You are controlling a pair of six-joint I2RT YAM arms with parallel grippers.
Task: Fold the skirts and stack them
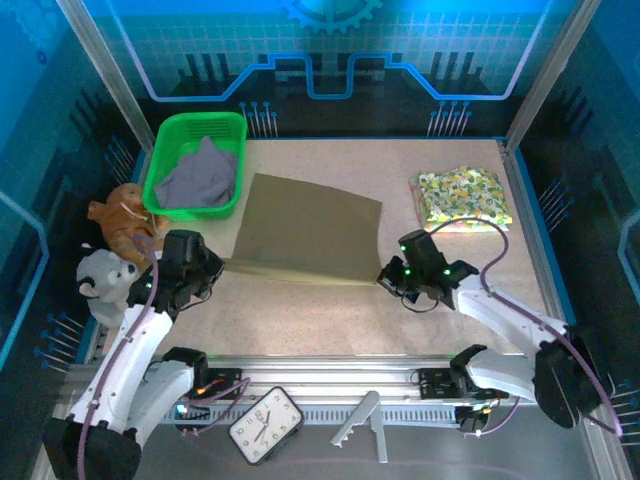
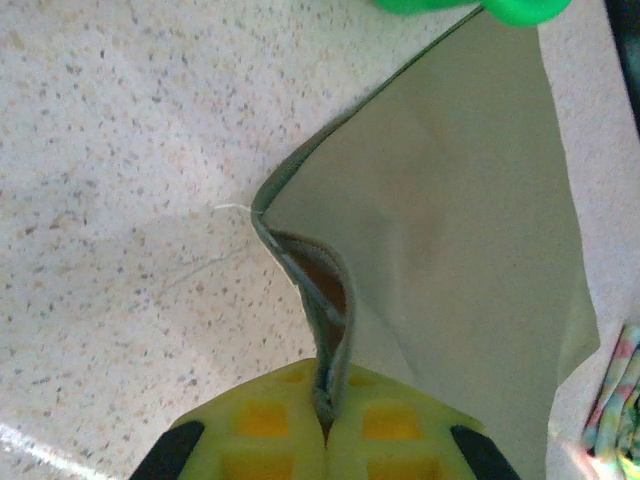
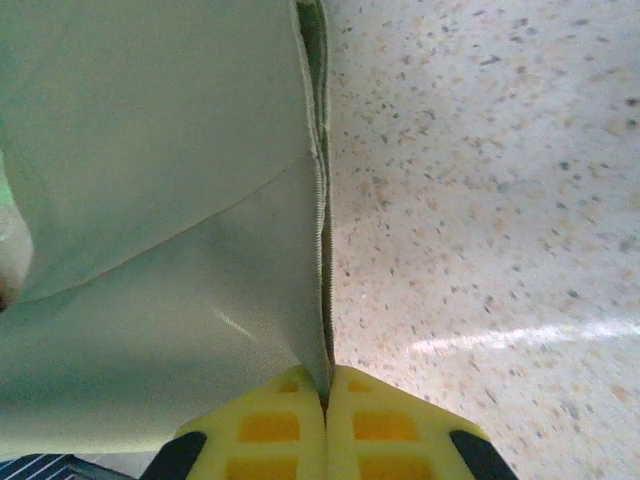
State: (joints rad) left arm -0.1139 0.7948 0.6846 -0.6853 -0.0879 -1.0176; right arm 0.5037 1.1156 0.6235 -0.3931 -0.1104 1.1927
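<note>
The left hand [image 2: 325, 405] and right hand [image 3: 325, 385] each pinch a near corner of the olive skirt [image 1: 310, 225], which looks soft, light and floppy.

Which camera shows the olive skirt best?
The top external view: the whole olive skirt shows there, spread out wide. The left wrist view shows one corner and part of the cloth, pinched in the left fingers; the right wrist view shows a seamed edge clamped in the right fingers.
</note>
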